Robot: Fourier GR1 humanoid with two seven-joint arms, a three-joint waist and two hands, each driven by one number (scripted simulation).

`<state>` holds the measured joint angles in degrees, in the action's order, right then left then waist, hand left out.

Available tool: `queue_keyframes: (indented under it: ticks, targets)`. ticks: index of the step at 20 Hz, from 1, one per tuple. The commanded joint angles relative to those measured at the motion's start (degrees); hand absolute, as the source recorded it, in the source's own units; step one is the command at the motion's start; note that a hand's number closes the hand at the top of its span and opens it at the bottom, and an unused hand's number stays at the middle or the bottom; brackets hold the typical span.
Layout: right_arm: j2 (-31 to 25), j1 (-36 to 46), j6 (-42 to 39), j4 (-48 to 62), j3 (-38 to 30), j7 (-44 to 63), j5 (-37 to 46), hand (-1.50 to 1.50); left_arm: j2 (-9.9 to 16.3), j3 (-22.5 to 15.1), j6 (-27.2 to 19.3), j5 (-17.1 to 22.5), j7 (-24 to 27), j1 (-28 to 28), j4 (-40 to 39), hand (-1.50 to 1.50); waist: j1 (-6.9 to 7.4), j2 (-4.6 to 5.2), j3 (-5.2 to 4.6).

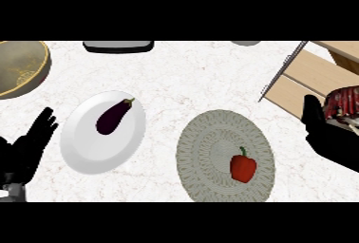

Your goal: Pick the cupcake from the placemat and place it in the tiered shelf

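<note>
The cupcake, with a dark red striped wrapper, is at the right edge of the head view, lifted off the round grey placemat. My right hand is curled round it from below, its thumb up along the cupcake's left side. The cupcake hangs over the lower wooden board of the tiered shelf, which fills the upper right corner behind a slanted metal rod. My left hand rests open at the left edge, fingers up.
A red bell pepper lies on the placemat. To its left, a white plate holds a dark eggplant. A tan bowl sits at the upper left, a dark tray at the back edge.
</note>
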<state>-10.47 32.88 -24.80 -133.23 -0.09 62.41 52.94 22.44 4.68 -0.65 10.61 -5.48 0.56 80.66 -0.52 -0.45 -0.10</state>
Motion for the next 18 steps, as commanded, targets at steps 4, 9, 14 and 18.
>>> queue_keyframes:
  ticks: [4,9,14,18]
  targets:
    - [-7.5,8.7,-14.4,1.3,-7.5,8.4,-0.4,1.5,0.5,0.4,1.0,0.0,0.2,3.0,3.0,0.0,0.07,-0.33,-0.04]
    - [-9.7,14.3,-18.1,7.0,-13.7,6.1,-3.1,1.5,0.1,1.3,0.7,-0.3,0.7,0.4,-1.1,0.0,-0.49,-0.08,-0.06]
    - [-12.7,15.7,-18.5,12.4,-16.5,1.4,-1.8,1.5,-1.2,1.1,-0.7,-1.1,-0.5,-2.0,-2.0,0.0,-0.13,0.28,0.01]
    - [-16.6,16.1,-17.9,18.0,-19.5,-2.9,0.2,1.5,-0.1,1.8,2.0,-0.7,2.6,2.1,-0.6,0.0,0.66,0.32,0.06]
